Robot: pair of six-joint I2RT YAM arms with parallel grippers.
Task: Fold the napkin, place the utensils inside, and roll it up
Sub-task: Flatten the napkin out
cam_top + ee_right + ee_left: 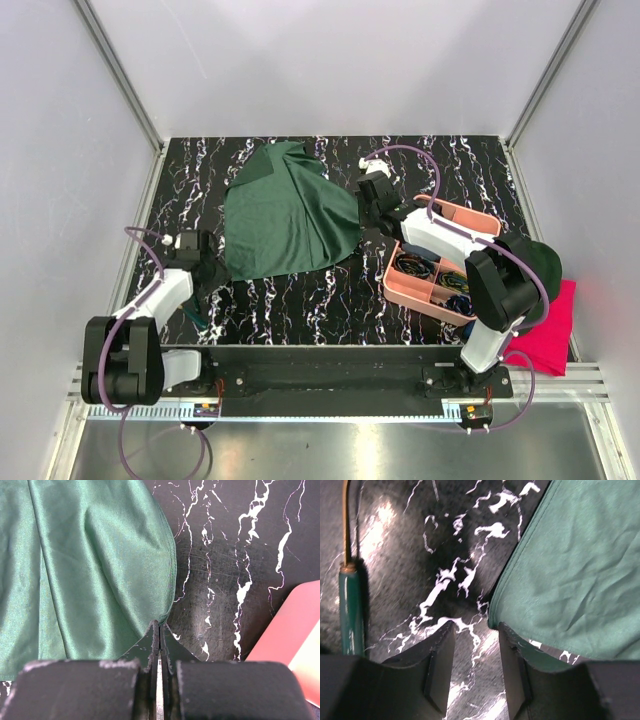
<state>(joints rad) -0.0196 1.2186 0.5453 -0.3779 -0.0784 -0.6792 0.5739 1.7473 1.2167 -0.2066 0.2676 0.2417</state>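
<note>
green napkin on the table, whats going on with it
Two robot arms are working on the napkin, which lies rumpled on the table. The right gripper is shut on its right corner. The left gripper sits at the near left corner, jaws apart, gripping nothing. A green-handled utensil lies nearby, outside the cloth. The pink tray sits to the right.

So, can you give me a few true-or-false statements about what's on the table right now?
1. The napkin is rolled up tight. False: it lies loosely spread, not rolled.
2. The right gripper is shut on the napkin's edge. True.
3. The left gripper has its jaws apart. True.
4. The pink tray sits on top of the napkin. False: it stands apart from it, off to the right.
</note>
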